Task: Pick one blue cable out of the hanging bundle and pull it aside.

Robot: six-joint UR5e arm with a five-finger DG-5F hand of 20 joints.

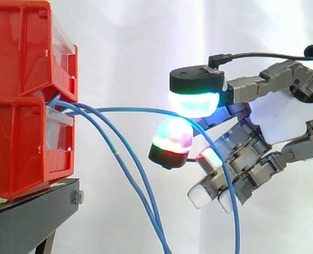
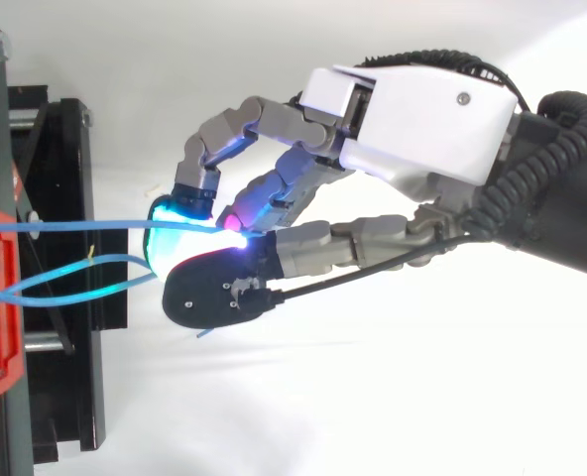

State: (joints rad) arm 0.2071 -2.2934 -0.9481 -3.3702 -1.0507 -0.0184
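And the hand (image 1: 273, 121) has it: two glowing pads (image 1: 193, 103) pinch one thin blue cable (image 1: 130, 110), which runs from the stacked red plastic bins (image 1: 19, 95) out toward three o'clock. That puts it well apart from the other blue cables (image 1: 138, 185) drooping toward six! The picking looks done to me; what's left is drawing the strand further aside, since it arcs rather than runs taut.

- Side view: close, level, beside the work, facing the white curtain (image 1: 125, 42).
- Top view: close, overhead, looking down.
- Shared: front of the red bins (image 1: 24, 148), blue cables (image 2: 75, 225), hand (image 2: 422, 119).
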